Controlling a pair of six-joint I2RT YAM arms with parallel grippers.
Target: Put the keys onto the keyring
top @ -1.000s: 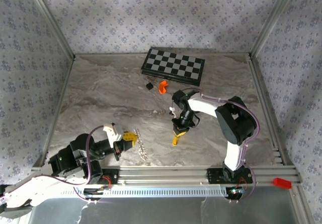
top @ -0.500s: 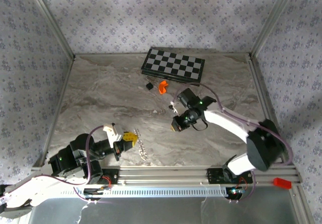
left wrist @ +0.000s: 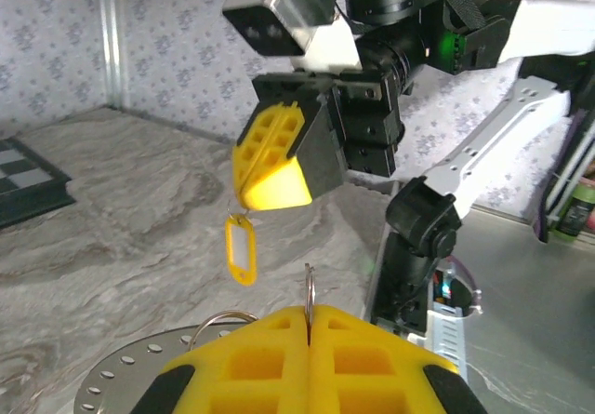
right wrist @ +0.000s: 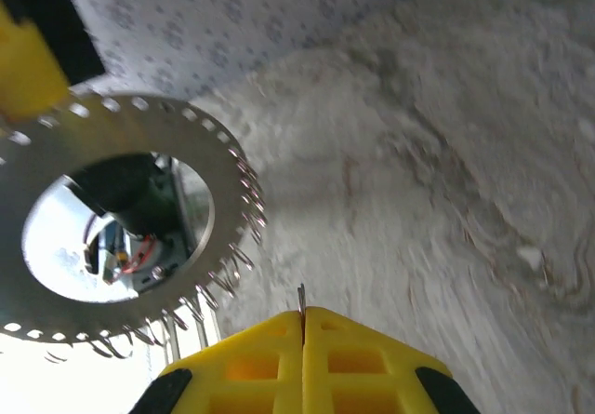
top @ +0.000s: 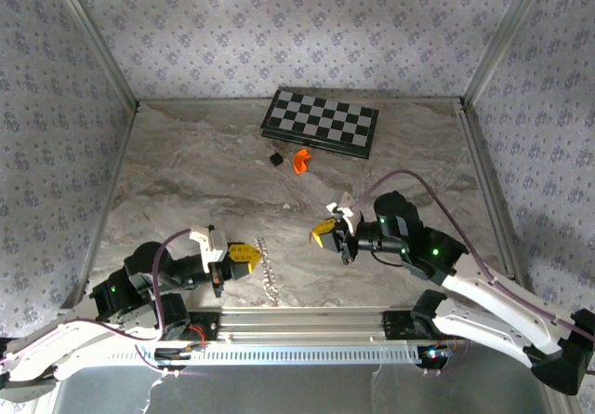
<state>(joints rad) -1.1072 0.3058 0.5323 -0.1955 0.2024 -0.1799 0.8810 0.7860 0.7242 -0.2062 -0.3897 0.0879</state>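
Right tool (left wrist: 272, 167) pinches keys (left wrist: 240, 251); tiny yellow tag dangling; keyring (right wrist: 130, 135) silvery, toothed.

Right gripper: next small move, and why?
Probably ease the right gripper a little toward the left gripper. The right one is shut, with the yellow key tag dangling below its fingers. The left one is shut on the keyring. In the top view a gap separates the two, so the tag looks too far off to meet the ring yet.

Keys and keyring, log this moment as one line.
left claw: shut on keyring | right claw: shut on key | key hanging apart from keyring
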